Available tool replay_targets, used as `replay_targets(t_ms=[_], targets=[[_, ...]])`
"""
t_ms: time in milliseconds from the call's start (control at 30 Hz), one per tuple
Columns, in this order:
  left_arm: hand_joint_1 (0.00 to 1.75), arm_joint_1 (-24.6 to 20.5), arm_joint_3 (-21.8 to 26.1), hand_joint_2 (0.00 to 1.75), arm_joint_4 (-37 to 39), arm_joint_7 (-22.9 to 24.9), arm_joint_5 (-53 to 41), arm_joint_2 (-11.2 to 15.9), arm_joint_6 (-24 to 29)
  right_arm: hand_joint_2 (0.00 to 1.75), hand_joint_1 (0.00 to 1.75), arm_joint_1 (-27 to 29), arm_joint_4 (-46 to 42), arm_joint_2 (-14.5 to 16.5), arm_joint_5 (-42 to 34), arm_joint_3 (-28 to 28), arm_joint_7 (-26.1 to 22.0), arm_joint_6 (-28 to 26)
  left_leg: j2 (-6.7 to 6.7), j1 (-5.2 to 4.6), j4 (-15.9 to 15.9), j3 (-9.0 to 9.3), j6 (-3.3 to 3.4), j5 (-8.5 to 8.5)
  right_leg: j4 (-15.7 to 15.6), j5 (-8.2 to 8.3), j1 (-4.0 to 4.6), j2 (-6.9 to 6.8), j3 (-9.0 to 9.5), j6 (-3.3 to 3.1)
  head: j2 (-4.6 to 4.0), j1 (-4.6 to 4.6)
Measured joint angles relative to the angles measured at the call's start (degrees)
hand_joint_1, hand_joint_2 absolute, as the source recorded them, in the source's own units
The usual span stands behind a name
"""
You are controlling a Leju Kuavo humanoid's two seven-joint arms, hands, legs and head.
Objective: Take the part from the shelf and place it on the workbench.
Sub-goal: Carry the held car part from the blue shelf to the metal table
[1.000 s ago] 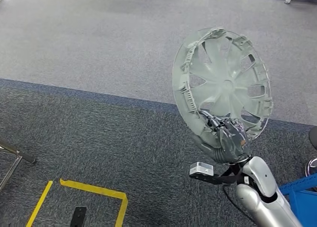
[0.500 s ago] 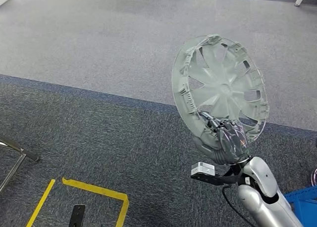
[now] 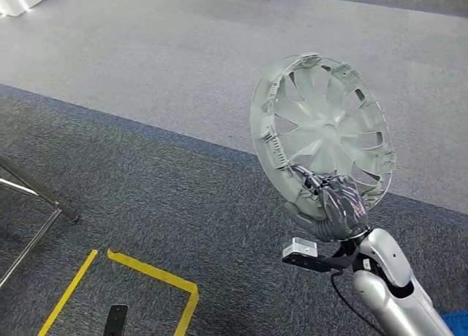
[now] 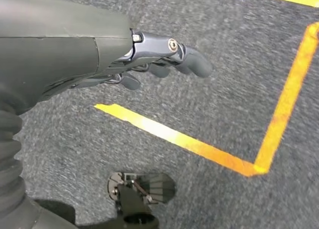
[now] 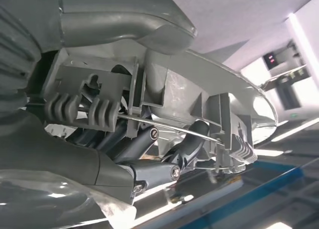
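Gripping the part (image 3: pixel 322 135) by its lower rim, the right hand (image 3: pixel 338 208) holds it up in front of the robot, tilted, ribbed inner face and spokes toward the head camera. Part is a round grey wheel cover with clips around the rim, in the air above the carpet (image 3: pixel 165 197), touching nothing but the hand. Right wrist view: dark fingers (image 5: pixel 188 144) curl in under the rim's wire ring and clips, thumb (image 5: pixel 127 24) lies over the opposite face, so the rim is clamped between them. Silver right arm (image 3: pixel 397 292) comes up from the lower right, small grey camera block (image 3: pixel 299 249) at the wrist.

Left hand (image 4: pixel 124 59) hangs over the floor, fingers (image 4: pixel 188 59) extended and lightly curled, slightly apart, holding nothing. Yellow tape (image 4: pixel 226 149) forms a corner on the dark carpet below it; same tape (image 3: pixel 154 277) seen from the head. Lighter grey carpet band (image 3: pixel 165 58) further off, metal frame legs (image 3: pixel 33 204) at left edge.
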Motion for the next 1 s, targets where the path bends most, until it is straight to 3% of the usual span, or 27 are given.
replay_targets(t_ms=[33, 100, 167, 200, 233, 267, 333, 400, 467, 533, 600, 667, 733, 767, 800, 833, 900, 967, 1000], targets=[[0.0, 0.1, 0.0, 1.75, 0.0, 0.0, 0.0, 0.0, 0.0, 1.75, 1.75, 0.0, 0.0, -0.1, 0.0, 0.0, 0.0, 0.1, -0.55, 0.12, -0.3, 0.18, 0.32, 0.16, 0.0, -0.22, -0.07, -0.14, 0.1, 0.3, 0.0, -0.01], [0.0, 0.1, 0.0, 1.75, 0.0, 0.0, 0.2, 0.0, 0.1, 1.75, 1.75, -0.1, -0.1, -0.3, -0.1, 0.0, 0.0, 0.1, -1.69, 0.47, -1.1, 0.71, 1.04, 0.58, 2.1, -1.78, -0.25, 1.68, -0.71, 0.78, -0.01, 0.15], [0.0, 0.0, 0.0, 1.75, 0.0, -0.1, 0.2, 0.0, 0.0, 1.75, 1.75, 0.1, -0.1, -0.7, -0.1, 0.0, 0.0, 0.1, -2.91, 0.63, -1.3, 0.92, 1.5, 0.75, 8.6, -4.9, -0.37, 4.44, -3.96, 0.97, -0.01, 0.53], [0.0, 0.0, 0.0, 1.75, 0.0, -0.1, 0.3, 0.0, 0.0, 1.75, 1.75, 0.2, -0.1, -0.8, -0.1, 0.0, 0.0, 0.1, -3.57, 0.62, -1.3, 0.92, 1.6, 0.74, 12.3, -6.28, -0.37, 5.12, -5.96, 1.05, 0.0, 0.66], [0.0, 0.0, 0.0, 1.75, 0.0, -0.1, 0.3, -0.1, 0.0, 1.75, 1.75, 0.3, -0.1, -0.9, -0.1, 0.0, 0.1, 0.1, -4.24, 0.6, -1.2, 0.95, 1.63, 0.69, 14.8, -6.73, -0.38, 5.42, -7.43, 1.16, 0.0, 0.7], [0.0, 0.1, 0.0, 1.75, 0.0, -0.1, 0.3, -0.1, 0.0, 1.75, 1.75, 0.3, -0.1, -0.9, -0.1, 0.0, 0.1, 0.1, -4.91, 0.61, -1.2, 0.99, 1.61, 0.64, 15.3, -6.13, -0.4, 5.57, -8.02, 1.24, 0.0, 0.69], [0.0, 0.2, 0.0, 1.75, 0.0, -0.1, 0.3, -0.1, 0.0, 1.75, 1.75, 0.3, -0.1, -0.9, -0.1, 0.0, 0.1, 0.1, -6.26, 0.77, -0.8, 1.08, 1.36, 0.37, 9.9, -2.14, -0.58, 6.14, -5.98, 1.33, 0.0, 0.69], [0.0, 0.1, 0.0, 1.75, 0.0, -0.1, 0.3, -0.1, 0.0, 1.75, 1.75, 0.3, -0.1, -0.9, -0.1, 0.0, 0.0, 0.1, -7.44, 0.83, -0.1, 0.8, 0.85, -0.05, 3.1, 0.45, -0.9, 8.05, -2.67, 1.33, 0.0, 0.66], [0.0, 0.1, 0.0, 1.75, 0.0, -0.1, 0.3, -0.1, 0.0, 1.75, 1.75, 0.4, -0.1, -1.0, -0.1, 0.0, 0.0, 0.1, -8.45, 0.88, 0.3, 0.26, 0.27, -0.14, 0.8, 0.41, -0.97, 9.12, -1.25, 1.06, 0.0, 0.62], [0.0, 0.4, 0.0, 1.75, 0.0, -0.1, 0.3, 0.0, 0.0, 1.75, 1.75, 0.3, -0.1, -1.0, -0.1, 0.1, 0.1, 0.1, -9.08, 1.01, 0.4, 0.0, -0.24, -0.14, 0.5, 0.45, -0.9, 8.29, -1.0, 0.51, 0.0, 0.61], [0.0, 0.5, 0.0, 1.75, 0.0, -0.1, 0.3, 0.0, 0.0, 1.75, 1.75, 0.3, -0.1, -1.0, -0.1, 0.0, 0.1, 0.1, -7.32, 0.89, 2.2, -0.79, -0.79, -1.42, 0.3, 0.4, -0.99, 7.15, -0.63, -0.18, 0.0, 0.33], [0.0, 0.3, 0.0, 1.75, 0.0, -0.1, 0.3, 0.0, 0.0, 1.75, 1.75, 0.3, -0.1, -1.0, -0.1, 0.0, 0.1, 0.2, -4.75, 0.92, 8.3, -3.58, -1.32, -4.45, 0.2, 0.17, -0.91, 5.77, -0.27, -0.77, 0.0, 0.05], [0.0, 0.3, 0.0, 1.75, 0.0, -0.1, 0.3, 0.0, -0.1, 1.75, 1.75, 0.3, -0.1, -1.1, -0.1, 0.1, 0.1, 0.2, -4.01, 1.17, 14.8, -6.81, -1.59, -6.69, 0.2, -0.09, -0.77, 4.4, -0.03, -1.04, 0.0, -0.01], [0.0, 0.3, 0.0, 1.75, 0.0, -0.1, 0.3, 0.0, -0.1, 1.75, 1.75, 0.3, -0.1, -1.1, -0.1, 0.1, 0.1, 0.2, -3.93, 1.24, 15.9, -7.46, -1.61, -6.43, 0.2, -0.24, -0.72, 3.76, 0.11, -1.07, 0.0, -0.03], [0.0, 0.4, 0.0, 1.75, 0.0, -0.1, 0.3, 0.0, -0.2, 1.75, 1.75, 0.3, -0.1, -1.1, 0.0, 0.1, 0.1, 0.2, -3.79, 1.26, 14.8, -7.07, -1.54, -5.12, 0.2, -0.39, -0.69, 3.13, 0.3, -1.05, 0.0, -0.04], [0.0, 0.4, 0.0, 1.75, 0.0, -0.1, 0.3, 0.0, -0.2, 1.75, 1.75, 0.3, -0.1, -1.1, 0.0, 0.2, 0.1, 0.2, -3.32, 1.22, 11.7, -5.72, -1.35, -3.02, 0.2, -0.58, -0.64, 2.49, 0.59, -0.99, 0.0, -0.03], [0.0, 0.3, 0.0, 1.75, 0.0, -0.1, 0.3, 0.0, -0.2, 1.75, 1.75, 0.3, -0.1, -1.1, 0.0, 0.1, 0.1, 0.2, -0.79, 0.64, 4.4, -2.32, -0.7, 0.25, 0.2, -1.02, -0.43, 1.27, 1.14, -0.71, 0.0, -0.04], [0.0, 0.2, 0.0, 1.75, 0.0, -0.2, 0.3, 0.0, -0.2, 1.75, 1.75, 0.3, -0.1, -1.1, 0.0, 0.1, 0.1, 0.1, 0.92, 0.0, 1.0, -0.86, -0.11, 0.74, 0.1, -1.35, -0.12, 0.13, 1.37, -0.29, 0.0, 0.0], [0.0, 0.2, 0.0, 1.75, 0.0, -0.2, 0.3, 0.0, -0.2, 1.75, 1.75, 0.3, -0.1, -1.1, 0.0, 0.1, 0.1, 0.1, 0.58, -0.14, 0.6, -0.87, 0.11, 0.6, 0.1, -1.44, 0.01, -0.49, 1.48, -0.04, 0.0, -0.04]])
